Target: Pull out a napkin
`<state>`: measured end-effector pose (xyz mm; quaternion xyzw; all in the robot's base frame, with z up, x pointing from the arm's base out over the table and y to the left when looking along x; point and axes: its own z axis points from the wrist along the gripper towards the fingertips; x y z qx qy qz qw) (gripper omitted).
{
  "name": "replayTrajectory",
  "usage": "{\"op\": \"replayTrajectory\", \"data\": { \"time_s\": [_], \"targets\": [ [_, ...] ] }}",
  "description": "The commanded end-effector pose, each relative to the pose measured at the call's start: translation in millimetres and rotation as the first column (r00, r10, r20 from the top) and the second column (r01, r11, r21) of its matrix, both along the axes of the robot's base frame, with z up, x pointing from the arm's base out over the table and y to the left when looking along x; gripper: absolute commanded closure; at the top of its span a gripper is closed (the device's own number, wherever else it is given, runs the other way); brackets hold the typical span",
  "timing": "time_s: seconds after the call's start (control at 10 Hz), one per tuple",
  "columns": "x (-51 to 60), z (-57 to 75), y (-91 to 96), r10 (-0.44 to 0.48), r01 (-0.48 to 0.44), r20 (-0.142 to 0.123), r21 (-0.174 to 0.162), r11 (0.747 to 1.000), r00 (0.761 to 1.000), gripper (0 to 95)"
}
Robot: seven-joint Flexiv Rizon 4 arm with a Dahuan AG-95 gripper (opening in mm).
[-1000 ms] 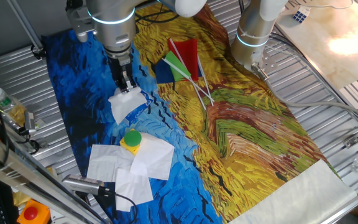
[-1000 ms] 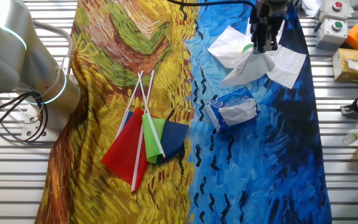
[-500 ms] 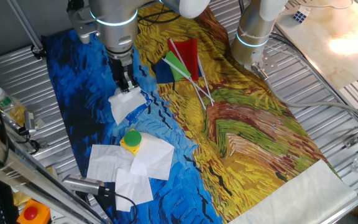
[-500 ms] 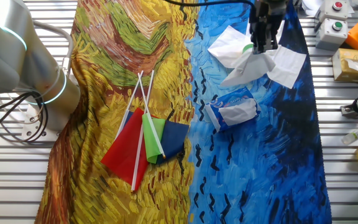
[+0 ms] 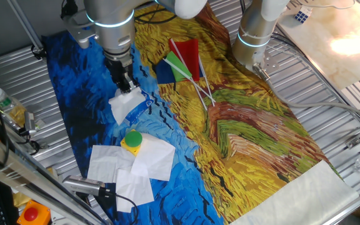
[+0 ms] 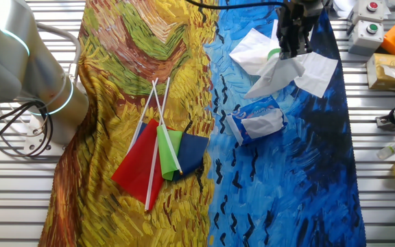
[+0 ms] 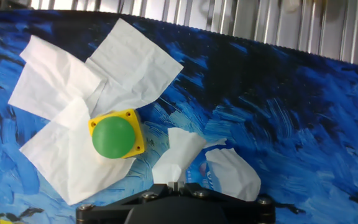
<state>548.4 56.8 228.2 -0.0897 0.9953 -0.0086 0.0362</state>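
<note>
My gripper (image 6: 292, 49) is shut on the top of a thin white napkin (image 6: 274, 75), which hangs from it above the cloth. The blue plastic tissue packet (image 6: 255, 121) lies on the blue cloth just below, with white tissue showing at its opening. In one fixed view the gripper (image 5: 126, 85) holds the napkin (image 5: 124, 105) over the packet (image 5: 146, 106), which is mostly hidden. In the hand view the napkin (image 7: 176, 155) rises into the closed fingers (image 7: 178, 185), with the packet (image 7: 227, 174) beneath.
A yellow box with a green button (image 5: 131, 140) sits on several larger white sheets (image 5: 111, 164) near the packet. Red, green and blue flags (image 5: 181, 60) lie on the yellow cloth. A second arm's base (image 5: 255, 34) stands behind. Button boxes (image 6: 370, 19) stand at the edge.
The arm has stayed at the same height with the napkin still in the gripper. The packet has stayed on the cloth.
</note>
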Motion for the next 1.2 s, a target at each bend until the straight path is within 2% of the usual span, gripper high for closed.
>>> {"op": "replayTrajectory", "data": {
  "time_s": [0.1, 1.2],
  "targets": [
    [0.4, -0.4, 0.3, -0.004, 0.004, 0.001, 0.013, 1.000, 1.000, 95.0],
    [0.4, -0.4, 0.3, -0.012, 0.012, 0.005, 0.012, 1.000, 1.000, 95.0]
  ]
}}
